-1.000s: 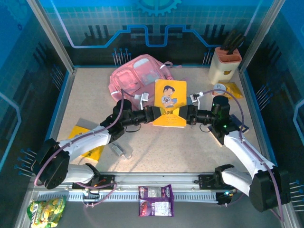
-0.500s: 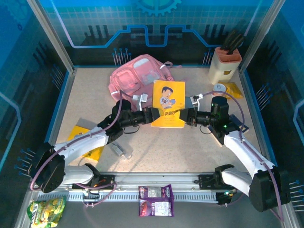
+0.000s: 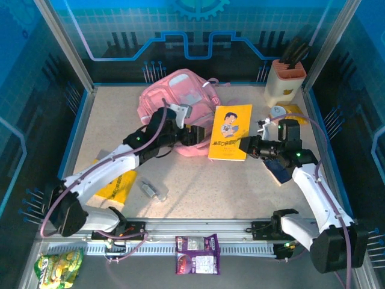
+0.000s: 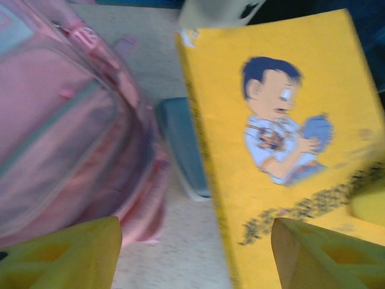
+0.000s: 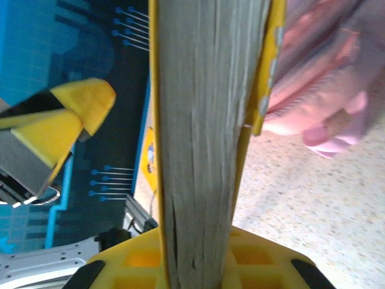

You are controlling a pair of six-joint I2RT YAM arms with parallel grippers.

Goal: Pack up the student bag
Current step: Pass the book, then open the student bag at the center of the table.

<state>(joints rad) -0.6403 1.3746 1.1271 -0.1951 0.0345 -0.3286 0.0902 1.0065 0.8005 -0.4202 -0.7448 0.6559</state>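
Found bag (image 3: 171, 96) at rear of surface (image 3: 198, 180), left of centre, lying slumped. Judged soft, light, prone to sag and fold; best taken at a strap or the zipper lip, not the slack panel. Found right hand (image 3: 248, 144) pinching a yellow book (image 3: 230, 132) by its page edge, just beside bag. Found left hand (image 3: 201, 137) spread wide, empty, at bag's near side.

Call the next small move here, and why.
Probably bring the left claw onto the student bag to hold its opening ready. That claw is open and empty, between the bag and the yellow book, while the right claw alone is shut on the book's edge. Whether the bag is unzipped I cannot tell.
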